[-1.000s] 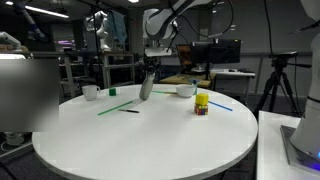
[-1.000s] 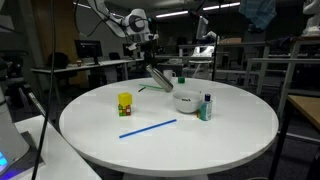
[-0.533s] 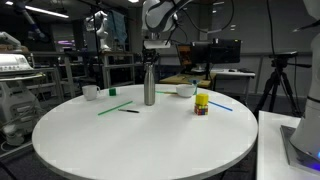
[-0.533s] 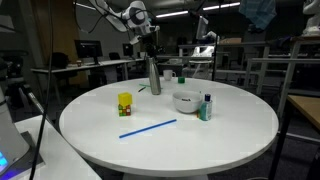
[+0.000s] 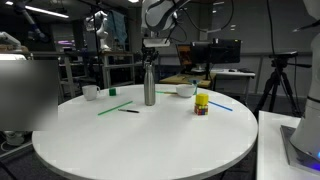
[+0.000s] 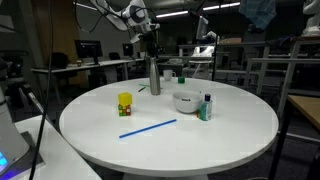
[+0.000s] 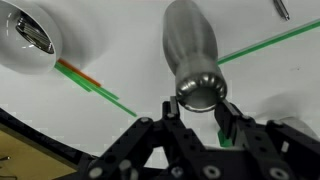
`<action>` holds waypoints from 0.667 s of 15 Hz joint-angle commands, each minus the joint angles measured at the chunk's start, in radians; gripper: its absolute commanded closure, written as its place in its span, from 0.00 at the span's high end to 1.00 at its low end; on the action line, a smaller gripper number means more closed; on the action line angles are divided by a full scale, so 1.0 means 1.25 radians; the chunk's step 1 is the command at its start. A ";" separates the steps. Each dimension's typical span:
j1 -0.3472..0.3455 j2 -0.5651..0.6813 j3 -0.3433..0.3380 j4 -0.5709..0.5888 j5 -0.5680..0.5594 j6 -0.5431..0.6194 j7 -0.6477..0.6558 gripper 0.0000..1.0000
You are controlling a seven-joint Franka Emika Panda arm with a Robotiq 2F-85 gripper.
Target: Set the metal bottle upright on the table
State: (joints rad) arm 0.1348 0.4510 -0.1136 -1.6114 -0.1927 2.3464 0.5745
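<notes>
The metal bottle is a slim silver cylinder with a narrower neck. It stands upright on the round white table, towards the far side. It also stands upright in an exterior view, on the table. My gripper hangs straight above it, with its fingers on either side of the cap. In the wrist view I look down along the bottle. The two black fingers of my gripper press against the sides of its cap.
On the table are a small yellow cube on a Rubik's cube, a white bowl, a white cup, a green straw, a blue straw and a small bottle. A white rectangular surface adjoins the table.
A second ago the bottle hung tilted in my gripper. It was swung upright onto the table half a second ago. Since then nothing has visibly moved.
</notes>
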 commanded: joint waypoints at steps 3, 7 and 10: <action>0.012 -0.013 -0.014 0.011 -0.026 -0.032 0.010 0.21; 0.020 -0.015 -0.021 0.014 -0.059 -0.037 0.017 0.73; 0.026 -0.020 -0.023 0.019 -0.079 -0.047 0.012 0.93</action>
State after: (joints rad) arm 0.1442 0.4500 -0.1248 -1.6036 -0.2508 2.3445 0.5772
